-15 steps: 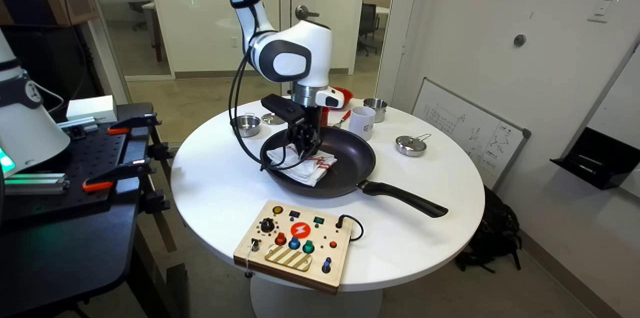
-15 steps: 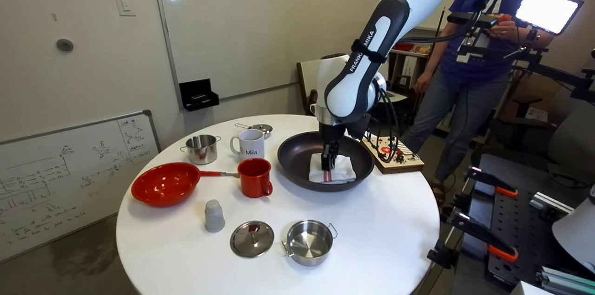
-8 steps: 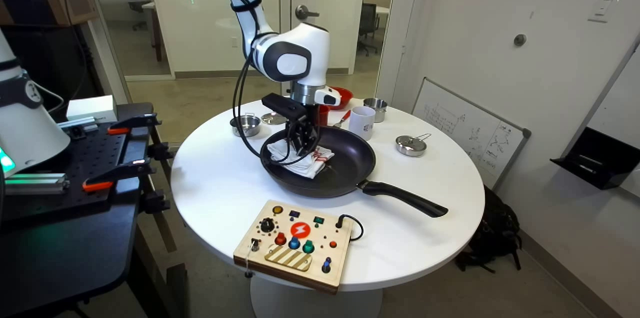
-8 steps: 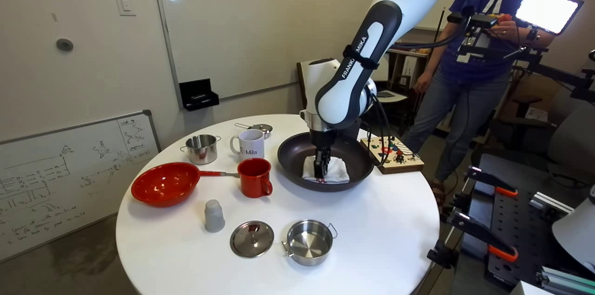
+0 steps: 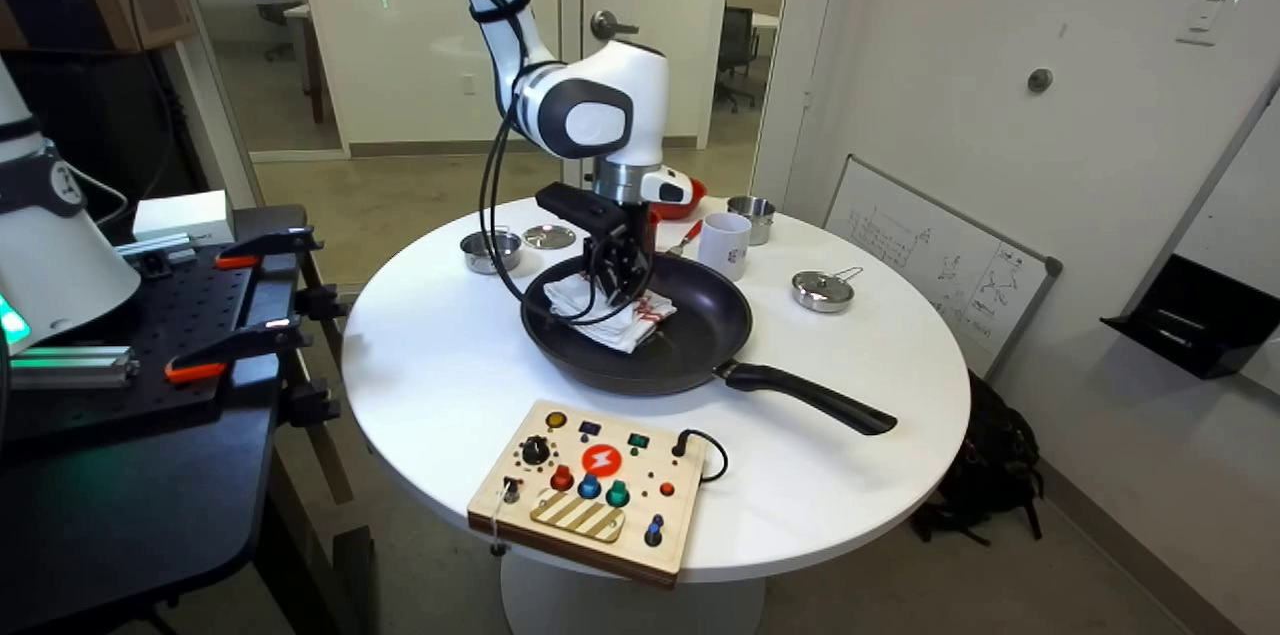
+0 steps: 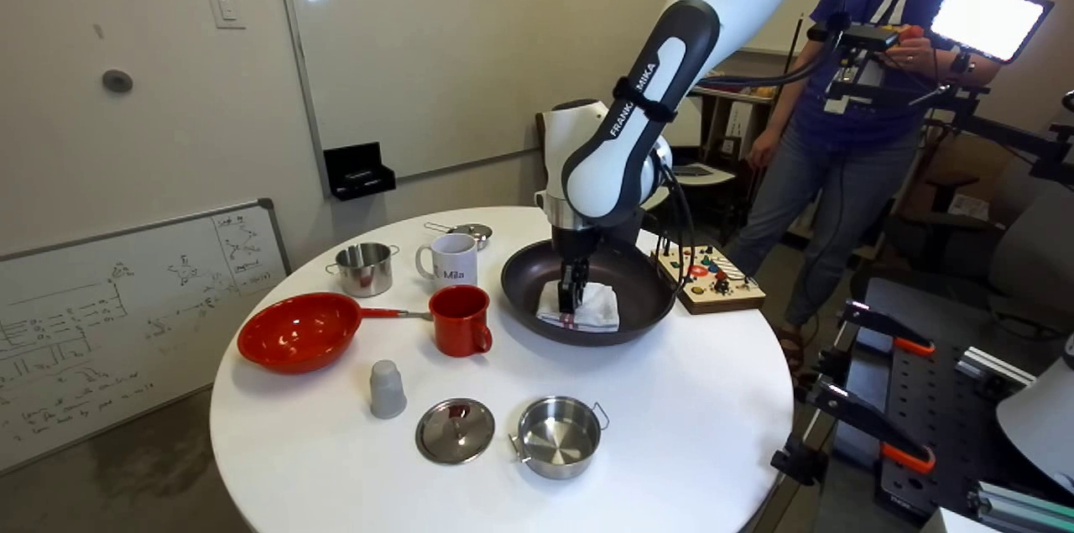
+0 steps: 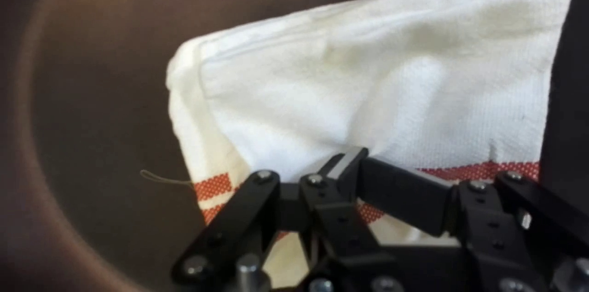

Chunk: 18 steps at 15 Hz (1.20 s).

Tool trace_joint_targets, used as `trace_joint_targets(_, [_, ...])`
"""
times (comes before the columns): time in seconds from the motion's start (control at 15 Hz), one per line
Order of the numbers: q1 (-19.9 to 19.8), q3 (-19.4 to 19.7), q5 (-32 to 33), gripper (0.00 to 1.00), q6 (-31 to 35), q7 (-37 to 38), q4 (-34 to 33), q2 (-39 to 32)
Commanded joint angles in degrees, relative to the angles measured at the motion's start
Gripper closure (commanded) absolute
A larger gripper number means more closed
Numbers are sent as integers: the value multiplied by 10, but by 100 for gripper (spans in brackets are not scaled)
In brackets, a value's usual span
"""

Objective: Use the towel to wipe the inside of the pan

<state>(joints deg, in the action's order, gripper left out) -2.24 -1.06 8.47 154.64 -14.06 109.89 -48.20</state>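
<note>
The pan (image 5: pixel 705 310), large and black, rests on the round table; its long handle points toward the near right in an exterior view. Lying folded inside it is the white towel (image 6: pixel 600 313) with red stripes, off toward the pan's side away from the handle. From above, my gripper (image 7: pixel 362 151) comes down onto the towel, its two fingertips meeting with no gap showing at the tips. Creases in the cloth run out from that contact. Whether any fold is pinched between the tips cannot be seen. Cables partly cover the towel (image 5: pixel 622 335) in an exterior view.
Near the pan stand a white mug (image 6: pixel 453 260), a red cup (image 6: pixel 459 323) and a wooden button board (image 5: pixel 590 505). A red skillet (image 6: pixel 298 336), a lid (image 6: pixel 455 432) and a silver pot (image 6: pixel 558 441) lie farther off. The pan's raised rim (image 6: pixel 621 338) surrounds the gripper.
Gripper and towel have shifted together across the pan, leftward in one exterior picture and slightly away from the near edge in another. The pan stays put.
</note>
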Motion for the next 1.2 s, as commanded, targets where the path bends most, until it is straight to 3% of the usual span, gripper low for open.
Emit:
trace_joint_targets(0.0, [-27,-4,-10,97,-32,-10,-52,-14])
trace_joint_targets(0.33, [-51,-4,-16,97,-103,-14,-136,-47])
trace_joint_targets(0.93, [-54,-3,-21,98,-204,-10,-248,-143])
trace_joint_targets(1.0, [-54,-2,-21,74,-208,-10,-247,-143])
trace_joint_targets(1.07, [-51,2,-19,73,-211,-2,-244,-142])
trace_joint_targets(1.13, [-53,1,-22,66,-215,0,-236,-135])
